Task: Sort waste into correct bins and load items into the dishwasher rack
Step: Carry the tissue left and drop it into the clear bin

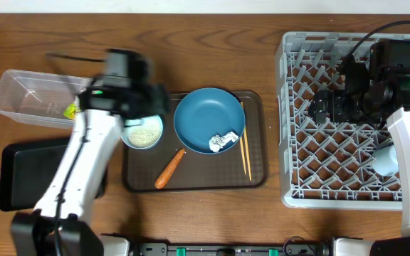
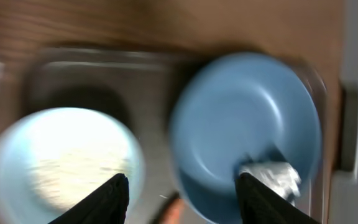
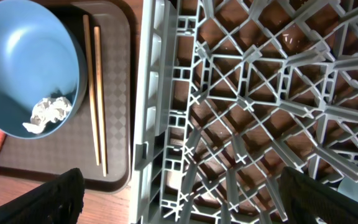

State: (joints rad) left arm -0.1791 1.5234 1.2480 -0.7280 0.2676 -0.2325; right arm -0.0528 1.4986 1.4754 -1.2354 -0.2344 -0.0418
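Note:
On the brown serving tray [image 1: 256, 178] lie a dark blue plate [image 1: 205, 114] holding a crumpled tissue [image 1: 223, 141], wooden chopsticks [image 1: 245, 149], an orange carrot [image 1: 169, 169] and a light blue bowl of rice [image 1: 143, 133]. My left gripper [image 1: 148, 103] hovers over the tray's left end, blurred. It is open [image 2: 182, 180] with nothing between its fingers, above the gap between the bowl [image 2: 61, 162] and the plate [image 2: 247, 118]. My right gripper [image 1: 326, 107] hangs open [image 3: 180, 177] and empty over the grey dishwasher rack [image 1: 297, 142]. The plate [image 3: 23, 56], tissue [image 3: 50, 112] and chopsticks [image 3: 95, 93] also show in the right wrist view.
The clear tub [image 1: 23, 92] at far left holds a green-yellow wrapper [image 1: 70, 110]. The black tray [image 1: 23, 174] sits in front of it, partly under my left arm. A pale cup [image 1: 384, 160] stands in the rack's right side. Bare wood lies between serving tray and rack.

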